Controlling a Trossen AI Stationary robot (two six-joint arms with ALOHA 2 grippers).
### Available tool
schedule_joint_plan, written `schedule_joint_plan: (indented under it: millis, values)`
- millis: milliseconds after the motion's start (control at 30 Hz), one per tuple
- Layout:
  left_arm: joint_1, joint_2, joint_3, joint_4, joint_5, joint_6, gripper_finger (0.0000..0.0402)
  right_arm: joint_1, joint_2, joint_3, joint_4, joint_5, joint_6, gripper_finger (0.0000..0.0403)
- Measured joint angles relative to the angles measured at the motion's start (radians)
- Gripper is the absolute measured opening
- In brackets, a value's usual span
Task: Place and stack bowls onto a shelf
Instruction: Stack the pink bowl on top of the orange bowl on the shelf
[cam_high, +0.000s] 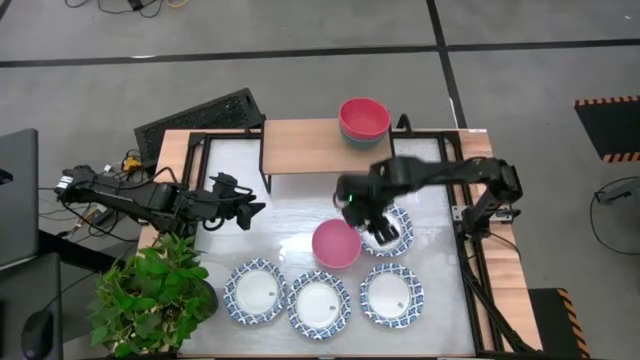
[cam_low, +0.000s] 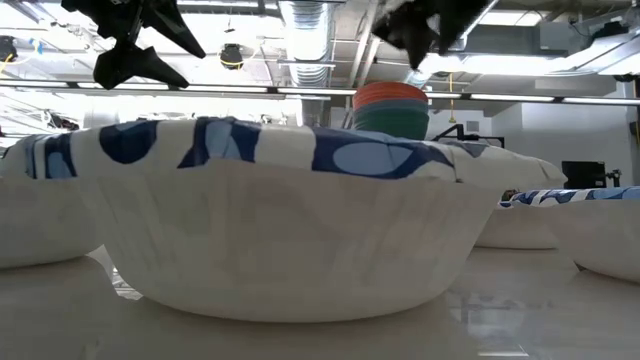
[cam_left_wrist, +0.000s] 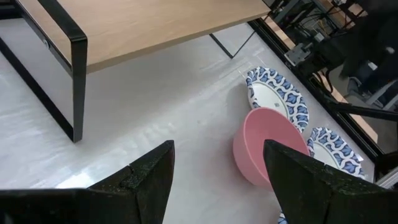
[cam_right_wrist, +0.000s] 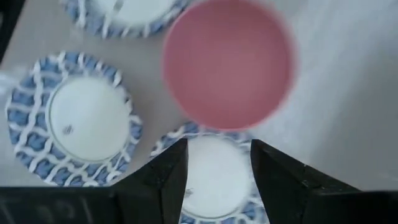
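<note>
Right gripper hovered over the middle of the white-topped table, its fingers spread and holding nothing, directly above the blue-rimmed bowl lying just right of the pink bowl. The left gripper waited at the table's left side, its fingers parted and empty, aimed toward the pink bowl.

The shelf stood at the far edge of the table, carrying a red-pink bowl nested on a green-blue one at its right end. On the table, three more blue-rimmed bowls sat in a near row: left, middle and right. The pink bowl rested just beyond that row, touching or nearly touching the blue-rimmed bowl under the right gripper.

By my judgement, the stack was started and the step in hand was picking the next bowl. The coming move called for lowering one open finger inside a rim and one outside, then closing without nudging the neighbouring bowl.
</note>
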Motion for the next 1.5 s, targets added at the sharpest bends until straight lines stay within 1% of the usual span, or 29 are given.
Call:
schedule_joint_plan:
  millis: [67, 167, 367, 567, 733, 1167, 1267, 1333, 1500]
  values:
    - [0.0, 0.0, 0.0, 0.0, 0.0, 0.006, 0.0234, 0.041, 0.0, -0.074, 0.054, 0.001, 0.0, 0.0194]
    - [0.0, 0.0, 0.0, 0.0, 0.0, 0.006, 0.0234, 0.096, 0.0, -0.169, 0.185, 0.001, 0.007, 0.0188]
    - [0.0, 0.0, 0.0, 0.0, 0.004, 0.006, 0.0234, 0.161, 0.0, -0.278, 0.376, 0.001, -0.009, 0.0183]
    - [0.0, 0.0, 0.0, -0.001, 0.033, 0.005, 0.0234, 0.179, 0.0, -0.377, 0.459, -0.005, -0.009, 0.0183]
    - [0.0, 0.0, 0.0, -0.001, 0.034, 0.003, 0.0234, 0.18, 0.0, -0.458, 0.55, -0.011, -0.009, 0.0184]
    - [0.0, 0.0, 0.0, -0.001, 0.025, -0.007, 0.0234, 0.157, 0.0, -0.572, 0.655, 0.012, -0.017, 0.0181]
    - [0.0, 0.0, 0.0, -0.001, 0.024, -0.007, 0.0234, 0.155, 0.0, -0.59, 0.672, 0.014, -0.009, 0.0167]
    - [0.0, 0.0, 0.0, 0.0, 0.024, -0.007, 0.0234, 0.155, 0.0, -0.594, 0.668, 0.014, -0.009, 0.015]
    - [0.0, 0.0, 0.0, 0.0, 0.01, -0.007, 0.0234, 0.151, 0.0, -0.594, 0.677, 0.02, -0.011, 0.008]
